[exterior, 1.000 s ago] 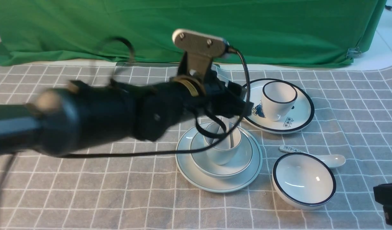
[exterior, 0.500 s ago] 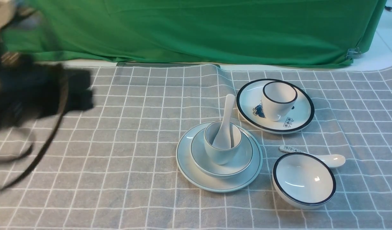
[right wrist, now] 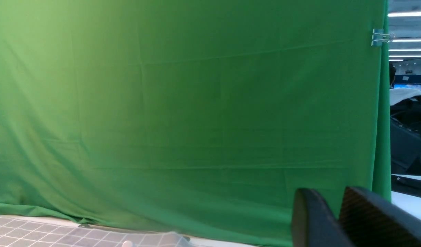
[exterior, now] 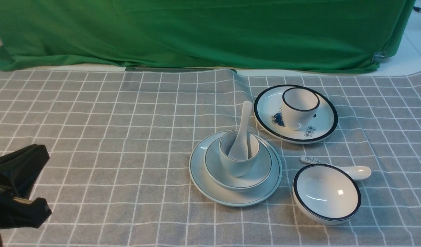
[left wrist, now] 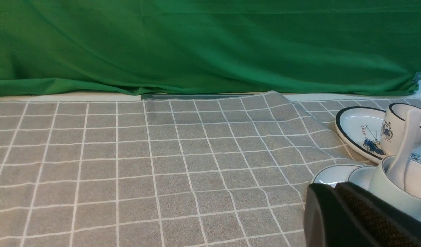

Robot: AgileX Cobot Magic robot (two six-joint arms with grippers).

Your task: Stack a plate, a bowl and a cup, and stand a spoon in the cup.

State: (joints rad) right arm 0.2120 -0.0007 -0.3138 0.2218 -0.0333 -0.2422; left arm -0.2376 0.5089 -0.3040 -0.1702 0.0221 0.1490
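The pale blue-grey plate [exterior: 231,198] lies on the checked cloth right of centre. The bowl [exterior: 261,171] sits on it, and the cup [exterior: 235,167] sits in the bowl. The plain white spoon [exterior: 244,120] stands in the cup, handle leaning up and away. My left gripper [exterior: 42,181] is at the near left edge, far from the stack, closed and empty. In the left wrist view the left gripper [left wrist: 325,187] shows with the cup [left wrist: 385,192] and spoon [left wrist: 404,144] beyond it. My right gripper [right wrist: 322,190] shows only in its wrist view, jaws slightly apart, empty, facing the curtain.
A white plate with a thick black rim [exterior: 320,133] lies behind the stack, with a white black-rimmed cup [exterior: 297,108] on it. A white black-rimmed bowl [exterior: 325,193] and a blue-patterned spoon [exterior: 354,170] lie to the stack's right. A green curtain [exterior: 210,31] hangs behind.
My left arm has pulled away from above the cup, swung left and come to the near left edge. The spoon stays standing in the cup. The right gripper has left the front view.
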